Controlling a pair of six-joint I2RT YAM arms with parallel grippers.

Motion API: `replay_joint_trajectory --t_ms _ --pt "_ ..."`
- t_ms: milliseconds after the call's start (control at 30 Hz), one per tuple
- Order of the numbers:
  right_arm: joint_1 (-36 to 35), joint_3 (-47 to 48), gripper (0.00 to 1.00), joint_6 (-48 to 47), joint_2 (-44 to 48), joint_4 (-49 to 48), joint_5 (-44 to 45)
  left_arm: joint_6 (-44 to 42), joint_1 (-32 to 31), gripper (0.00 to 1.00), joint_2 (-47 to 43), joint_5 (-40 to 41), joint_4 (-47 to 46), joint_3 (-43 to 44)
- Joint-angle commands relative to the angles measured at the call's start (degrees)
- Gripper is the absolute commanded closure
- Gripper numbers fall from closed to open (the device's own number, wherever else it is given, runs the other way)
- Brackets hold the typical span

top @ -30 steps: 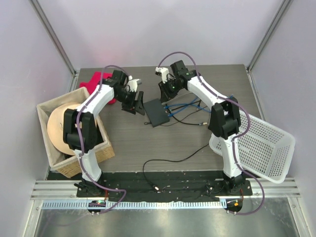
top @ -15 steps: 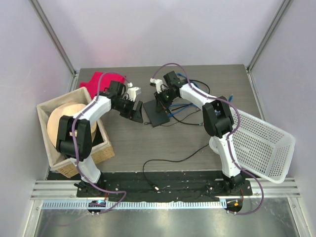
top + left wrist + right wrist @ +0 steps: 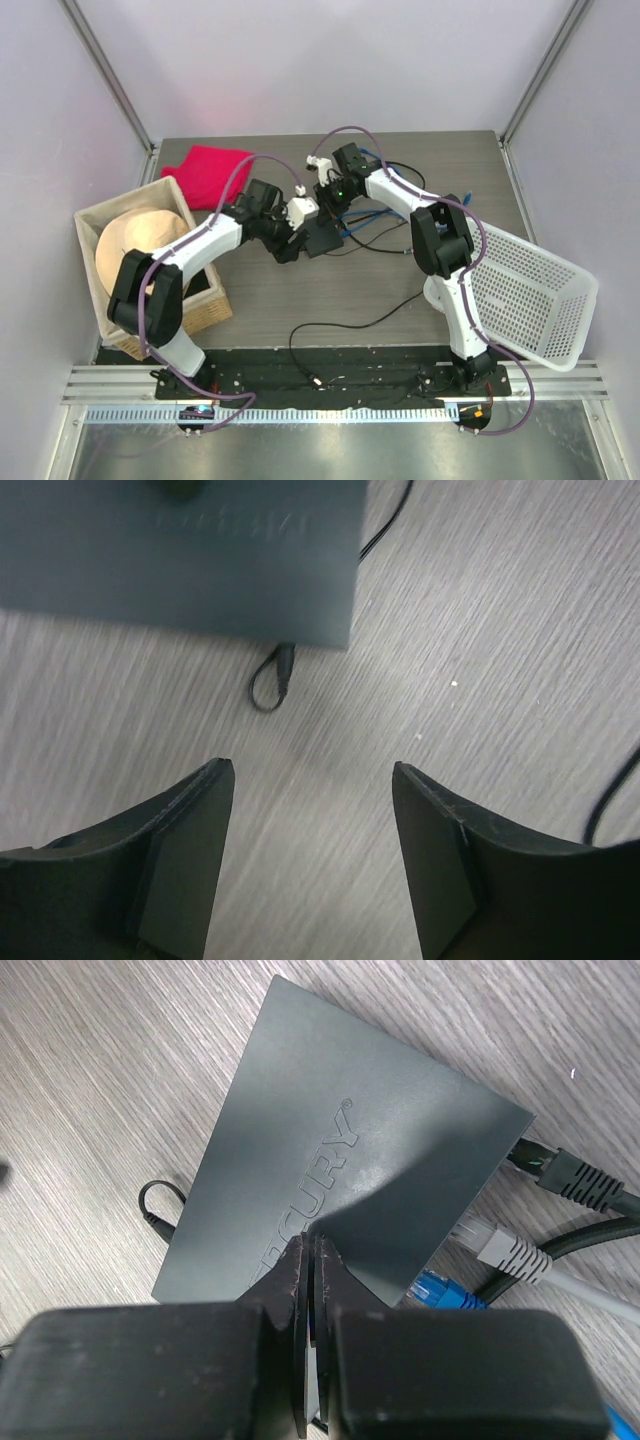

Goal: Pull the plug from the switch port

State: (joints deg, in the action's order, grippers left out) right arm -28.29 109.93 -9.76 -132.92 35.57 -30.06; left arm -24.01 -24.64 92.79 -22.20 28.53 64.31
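Near the middle of the counter [image 3: 270,290], a little toward its far edge, the switch [image 3: 340,1175] lies flat with its lettered top face up. Along the long side that faces the right edge, three plugs sit in a row: a black plug [image 3: 560,1172] with a small green light beside it, a grey plug [image 3: 500,1250] and a blue plug [image 3: 445,1290]. Their cables [image 3: 375,215] run off across the wood toward the right edge.

The right tool [image 3: 310,1250] is pressed together with nothing between its fingers. Its tip stands over the switch's top face near the lettering; whether it touches the face cannot be told.

The left tool [image 3: 310,780] is spread wide, pinching nothing. It hovers over bare wood just beside the switch's other long side, where a thin black wire loop [image 3: 270,680] pokes out from under the box.

At the far left corner lies a red cloth [image 3: 215,172]. A wicker basket [image 3: 125,198] holding a straw hat [image 3: 140,250] stands along the left edge. A white plastic basket [image 3: 540,290] sits tilted at the right edge. A loose black cable [image 3: 350,325] curls near the near edge.
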Motion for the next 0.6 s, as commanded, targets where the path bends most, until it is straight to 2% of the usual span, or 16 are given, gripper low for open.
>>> replay_joint_trajectory --t_ms 0,167,567 --pt "0.9 -0.9 0.99 0.5 -3.1 1.0 3.2 -5.8 -2.6 0.34 1.6 3.0 -5.0 1.2" --pt "0.8 -2.2 0.98 0.6 -2.4 1.0 3.5 -5.5 -3.7 0.43 5.3 3.6 -5.8 3.4" --pt "0.9 -2.4 0.99 0.5 -3.4 1.5 3.7 -3.6 -5.2 0.52 9.7 5.1 -11.4 4.2"
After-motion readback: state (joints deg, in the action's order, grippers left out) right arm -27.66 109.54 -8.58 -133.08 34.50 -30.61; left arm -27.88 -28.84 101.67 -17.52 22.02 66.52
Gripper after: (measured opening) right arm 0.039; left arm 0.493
